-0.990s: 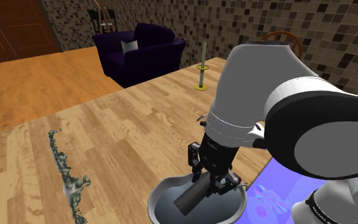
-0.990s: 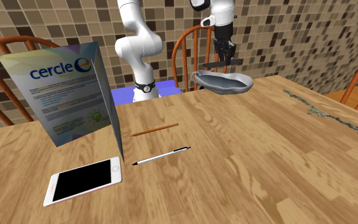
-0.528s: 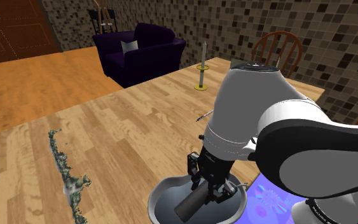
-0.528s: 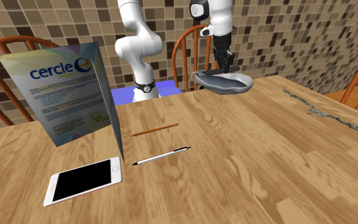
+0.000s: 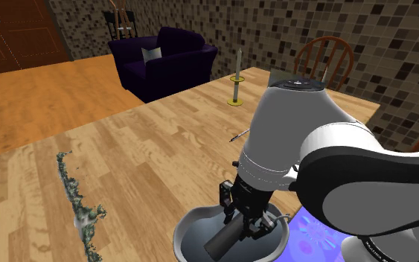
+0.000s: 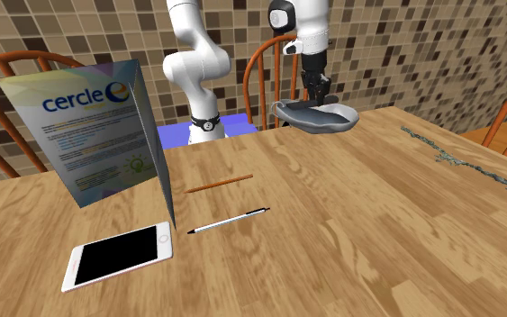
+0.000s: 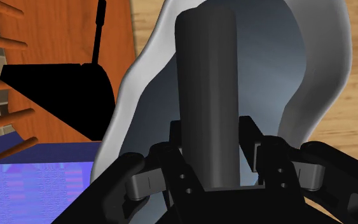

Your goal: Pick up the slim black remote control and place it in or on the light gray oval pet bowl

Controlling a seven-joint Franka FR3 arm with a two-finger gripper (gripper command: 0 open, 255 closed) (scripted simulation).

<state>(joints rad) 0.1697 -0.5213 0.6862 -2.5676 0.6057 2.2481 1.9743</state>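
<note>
Although the white arm (image 5: 297, 141) blocks part of the desk (image 5: 148, 160) in the shoulder view, the tool (image 5: 243, 219) shows low inside the light grey pet bowl (image 5: 189, 223), fingers clamped on the dark remote (image 5: 225, 238). The frame cuts off the bowl's near edge.

Glossy white rounded arm (image 5: 297, 126), dark joints, black end effector (image 5: 242, 217).

Pet bowl (image 5: 187, 221) — near rim cut by edge
</note>
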